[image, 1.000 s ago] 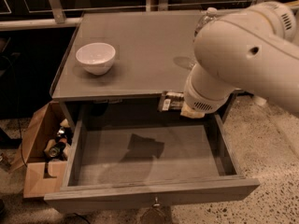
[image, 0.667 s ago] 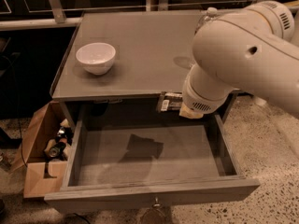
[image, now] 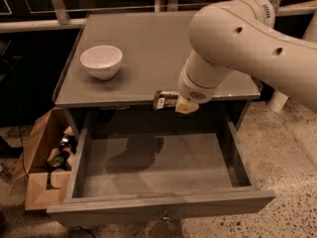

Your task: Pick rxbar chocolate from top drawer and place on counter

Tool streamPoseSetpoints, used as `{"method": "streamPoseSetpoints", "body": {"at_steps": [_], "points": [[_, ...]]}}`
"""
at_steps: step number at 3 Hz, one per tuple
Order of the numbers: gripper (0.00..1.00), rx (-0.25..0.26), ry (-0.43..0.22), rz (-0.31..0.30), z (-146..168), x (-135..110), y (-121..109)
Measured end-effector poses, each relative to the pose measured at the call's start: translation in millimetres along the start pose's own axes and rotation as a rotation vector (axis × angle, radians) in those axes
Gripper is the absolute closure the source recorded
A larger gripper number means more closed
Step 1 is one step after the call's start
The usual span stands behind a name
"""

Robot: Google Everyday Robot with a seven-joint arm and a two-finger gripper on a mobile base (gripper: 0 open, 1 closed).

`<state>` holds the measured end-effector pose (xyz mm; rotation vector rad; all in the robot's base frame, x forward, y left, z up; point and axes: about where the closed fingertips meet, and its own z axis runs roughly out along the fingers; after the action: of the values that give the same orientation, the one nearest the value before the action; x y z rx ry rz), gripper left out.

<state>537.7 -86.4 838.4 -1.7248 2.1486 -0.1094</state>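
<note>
The grey counter (image: 148,43) holds a white bowl (image: 101,61) in a dim room with a speckled floor (image: 292,148). The top drawer (image: 158,202) stands pulled out under the gripper (image: 174,103). The rxbar chocolate (image: 163,101) is over the counter's front edge, its white-patch end pointing away from the gripper towards the bowl's side. The gripper clamps it.

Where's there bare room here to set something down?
The counter is bare behind and right of the white bowl, up to the arm. The gripper sits at its front edge. The top drawer floor looks bare too. The cardboard box is crowded.
</note>
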Motion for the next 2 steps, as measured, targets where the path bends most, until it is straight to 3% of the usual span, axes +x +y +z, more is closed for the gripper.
{"method": "streamPoseSetpoints", "body": {"at_steps": [2], "points": [[1.00, -0.062, -0.014, -0.080, 22, -26, -31]]}}
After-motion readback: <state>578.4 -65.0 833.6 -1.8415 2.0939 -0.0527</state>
